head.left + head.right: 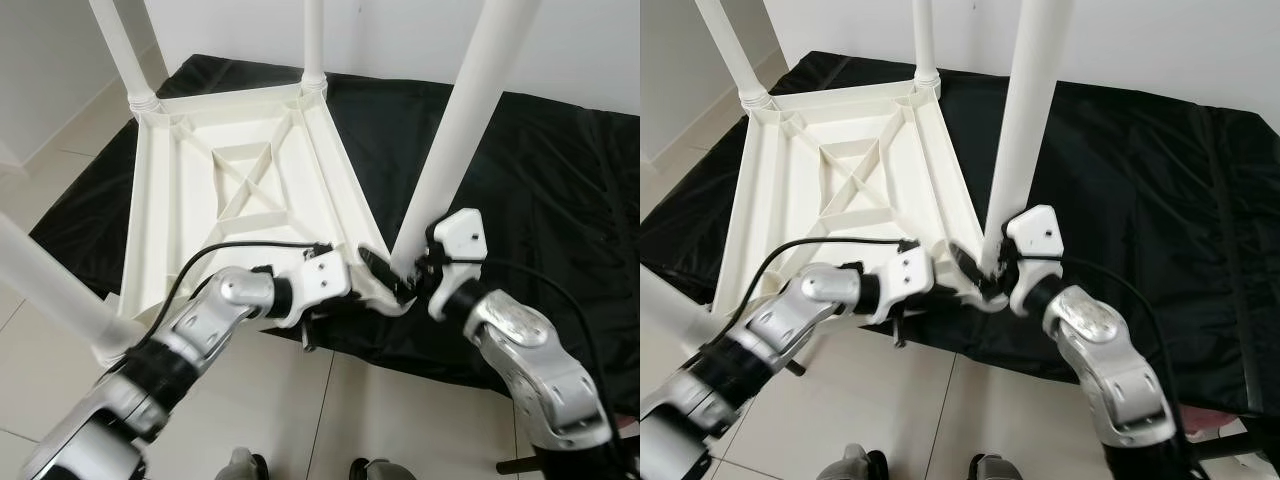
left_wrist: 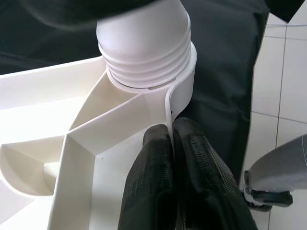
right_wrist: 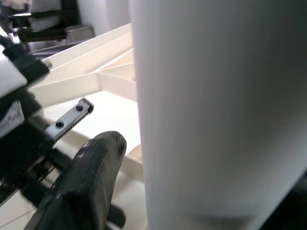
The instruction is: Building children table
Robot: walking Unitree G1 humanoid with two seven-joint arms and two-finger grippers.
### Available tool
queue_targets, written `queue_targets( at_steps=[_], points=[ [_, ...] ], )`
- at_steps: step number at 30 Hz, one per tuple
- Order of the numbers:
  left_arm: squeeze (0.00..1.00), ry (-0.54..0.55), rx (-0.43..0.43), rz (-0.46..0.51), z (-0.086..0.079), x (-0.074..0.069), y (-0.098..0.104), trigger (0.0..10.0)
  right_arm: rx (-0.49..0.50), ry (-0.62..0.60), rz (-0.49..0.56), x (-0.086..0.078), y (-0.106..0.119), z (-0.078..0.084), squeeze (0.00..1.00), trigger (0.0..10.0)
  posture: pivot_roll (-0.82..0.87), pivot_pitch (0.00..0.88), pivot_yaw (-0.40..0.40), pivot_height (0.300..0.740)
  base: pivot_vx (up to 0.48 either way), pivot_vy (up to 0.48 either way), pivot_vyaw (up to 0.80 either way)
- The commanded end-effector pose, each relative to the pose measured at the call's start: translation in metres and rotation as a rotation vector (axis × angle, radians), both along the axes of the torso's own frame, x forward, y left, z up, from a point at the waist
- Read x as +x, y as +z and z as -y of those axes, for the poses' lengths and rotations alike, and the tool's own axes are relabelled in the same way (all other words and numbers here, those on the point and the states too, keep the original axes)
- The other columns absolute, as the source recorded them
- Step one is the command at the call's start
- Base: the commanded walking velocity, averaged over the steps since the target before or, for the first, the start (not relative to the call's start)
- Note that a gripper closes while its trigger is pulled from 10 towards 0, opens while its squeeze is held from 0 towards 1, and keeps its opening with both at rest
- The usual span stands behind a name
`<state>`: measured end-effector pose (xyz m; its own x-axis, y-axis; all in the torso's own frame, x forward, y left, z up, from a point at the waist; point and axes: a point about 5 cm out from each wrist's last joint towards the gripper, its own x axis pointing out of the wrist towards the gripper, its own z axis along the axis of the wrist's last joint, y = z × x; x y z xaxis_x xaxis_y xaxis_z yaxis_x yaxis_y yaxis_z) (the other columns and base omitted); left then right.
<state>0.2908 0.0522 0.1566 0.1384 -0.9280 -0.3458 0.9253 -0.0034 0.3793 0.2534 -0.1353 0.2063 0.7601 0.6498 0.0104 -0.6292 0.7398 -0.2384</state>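
Observation:
A white plastic children's table [image 1: 240, 180] lies upside down on a black sheet [image 1: 540, 180], its legs pointing up. At its near right corner a white leg [image 1: 460, 130] stands in the socket, and its threaded end [image 2: 144, 52] shows in the left wrist view. My left gripper [image 1: 375, 268] is shut on the table's thin rim [image 2: 169, 108] just beside that socket, fingers [image 2: 153, 182] pinching the wall. My right gripper [image 1: 410, 282] is open around the lower part of that leg [image 3: 216, 110]; one black finger [image 3: 86, 182] lies alongside it, the other is hidden behind the leg.
Three more legs rise from the other corners: back left [image 1: 125, 50], back [image 1: 314, 45] and near left [image 1: 50, 290]. The black sheet spreads wide to the right. Pale floor tiles [image 1: 330, 410] lie between the table and my feet. A white wall stands behind.

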Motion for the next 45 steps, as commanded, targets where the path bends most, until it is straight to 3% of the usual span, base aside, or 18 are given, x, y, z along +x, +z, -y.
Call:
queue_targets(
  at_steps=[1, 12, 14, 22, 25, 27, 28, 29, 31, 35, 37, 39, 42, 45],
  points=[
    [0.00, -0.278, 0.064, -0.040, -0.002, -0.022, 0.003, 0.0, -0.011, 0.082, -0.028, -0.007, -0.001, -0.003, 0.00, 10.0, -0.06, 0.132, 0.042, 0.740, 0.000, 0.000, 0.00],
    [0.00, -0.281, 0.113, -0.053, -0.029, -0.036, 0.001, 0.0, -0.033, 0.192, -0.072, -0.009, -0.004, -0.002, 0.00, 10.0, -0.04, 0.132, 0.029, 0.740, 0.000, 0.000, 0.00],
    [0.00, -0.258, 0.105, -0.054, -0.029, -0.035, 0.002, 0.0, -0.021, 0.189, -0.072, -0.005, -0.004, -0.002, 0.00, 0.0, -0.04, 0.133, 0.025, 0.740, 0.000, 0.000, 0.00],
    [0.00, -0.233, 0.074, -0.044, -0.023, -0.032, 0.006, 0.0, -0.012, 0.120, -0.098, 0.002, -0.013, -0.001, 0.00, 0.0, -0.04, 0.136, 0.025, 0.740, 0.000, 0.000, 0.00],
    [0.00, -0.207, 0.027, -0.034, -0.008, -0.022, 0.012, 0.0, -0.029, -0.148, -0.134, 0.022, -0.031, 0.009, 0.00, 0.0, -0.04, 0.144, 0.027, 0.740, 0.000, 0.000, 0.00],
    [0.00, -0.207, 0.027, -0.034, -0.008, -0.022, 0.012, 0.0, -0.029, -0.148, -0.134, 0.022, -0.031, 0.009, 0.00, 0.0, -0.04, 0.144, 0.027, 0.740, 0.000, 0.000, 0.00],
    [0.00, -0.196, 0.010, -0.031, -0.001, -0.018, 0.014, 0.0, -0.031, -0.249, -0.134, 0.028, -0.035, 0.012, 0.00, 0.0, -0.04, 0.145, 0.027, 0.740, 0.000, 0.000, 0.00],
    [0.00, -0.196, 0.010, -0.031, -0.001, -0.018, 0.014, 0.0, -0.031, -0.249, -0.134, 0.028, -0.035, 0.012, 0.00, 0.0, -0.04, 0.145, 0.027, 0.740, 0.000, 0.000, 0.00],
    [0.00, -0.169, -0.039, -0.022, 0.021, -0.007, 0.020, 0.0, -0.021, -0.486, -0.122, 0.039, -0.041, 0.017, 0.00, 0.0, -0.04, 0.148, 0.031, 0.740, 0.000, 0.000, 0.00],
    [0.00, -0.161, -0.052, -0.019, 0.028, -0.004, 0.022, 0.0, -0.014, -0.558, -0.120, 0.041, -0.042, 0.018, 0.00, 0.0, -0.04, 0.148, 0.032, 0.740, 0.000, 0.000, 0.00],
    [0.00, -0.145, -0.070, -0.020, 0.040, 0.003, 0.026, 0.0, 0.028, -0.753, -0.130, 0.043, -0.047, 0.021, 0.00, 0.0, -0.04, 0.150, 0.038, 0.740, 0.000, 0.000, 0.00],
    [0.00, -0.145, -0.070, -0.020, 0.040, 0.003, 0.026, 0.0, 0.028, -0.753, -0.130, 0.043, -0.047, 0.021, 0.00, 0.0, -0.04, 0.150, 0.038, 0.740, 0.000, 0.000, 0.00],
    [0.00, -0.124, -0.080, -0.018, 0.055, 0.011, 0.029, 0.0, 0.083, -0.950, -0.129, 0.038, -0.051, 0.019, 0.00, 0.0, -0.05, 0.151, 0.042, 0.740, 0.000, 0.000, 0.00],
    [0.00, -0.121, -0.083, -0.019, 0.059, 0.013, 0.030, 0.0, 0.103, -0.978, -0.121, 0.037, -0.051, 0.014, 0.00, 0.0, -0.05, 0.151, 0.044, 0.740, 0.000, 0.000, 0.00]
  ],
)
